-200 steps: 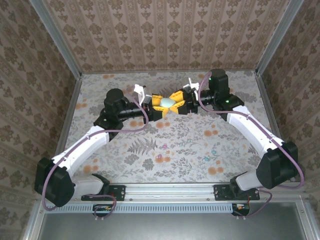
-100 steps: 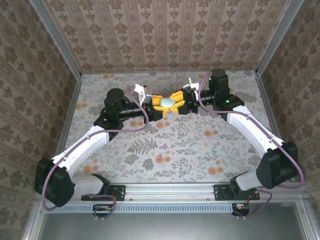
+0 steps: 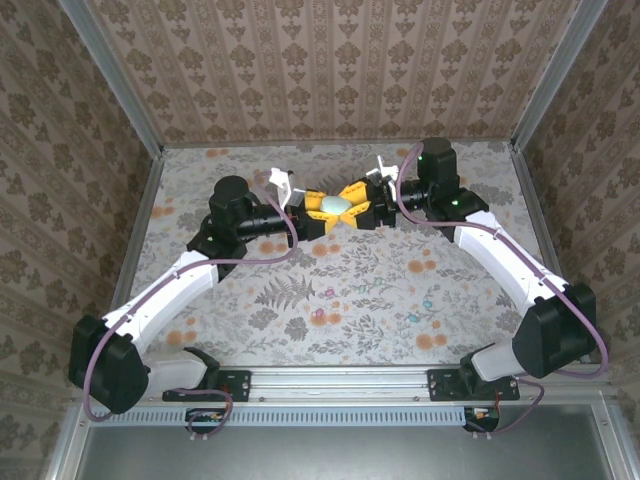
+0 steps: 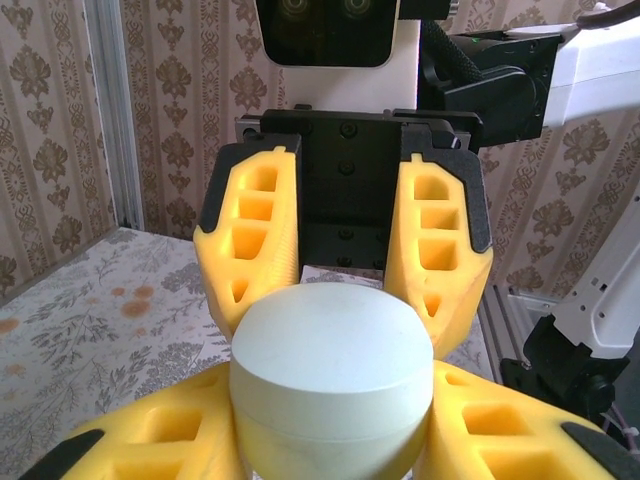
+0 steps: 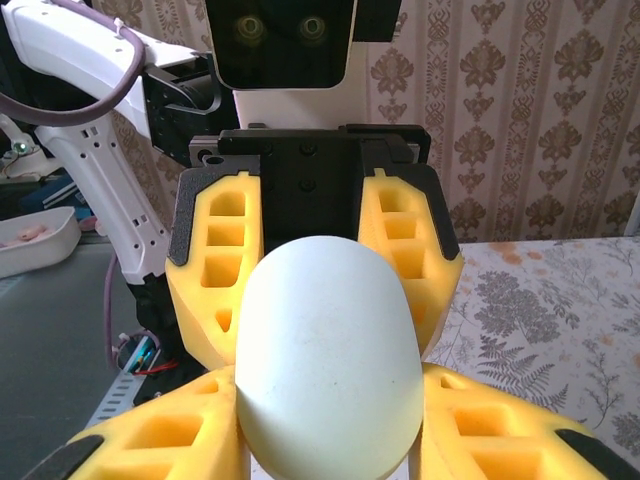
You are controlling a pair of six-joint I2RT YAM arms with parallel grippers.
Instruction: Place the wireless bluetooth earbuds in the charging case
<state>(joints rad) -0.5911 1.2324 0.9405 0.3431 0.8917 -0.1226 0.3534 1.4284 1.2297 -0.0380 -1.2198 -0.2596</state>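
The charging case (image 3: 336, 204) is a pale cyan pebble, lid closed, held off the floral cloth between both arms. My left gripper (image 3: 324, 210) is shut on it from the left and my right gripper (image 3: 351, 209) from the right. In the left wrist view the case (image 4: 330, 360) sits in my left gripper (image 4: 330, 405), its seam line showing, with the right arm's yellow fingers (image 4: 250, 250) pressed on its far end. Seen from the right wrist, the case (image 5: 328, 360) stands between my right gripper (image 5: 330, 395) and the left arm's fingers (image 5: 215, 265). The earbuds are out of view.
The floral cloth (image 3: 340, 290) covers the table inside patterned walls (image 3: 320, 70). Beyond the table's edge, a white tray (image 5: 30, 240) with something pinkish in it sits at the left of the right wrist view.
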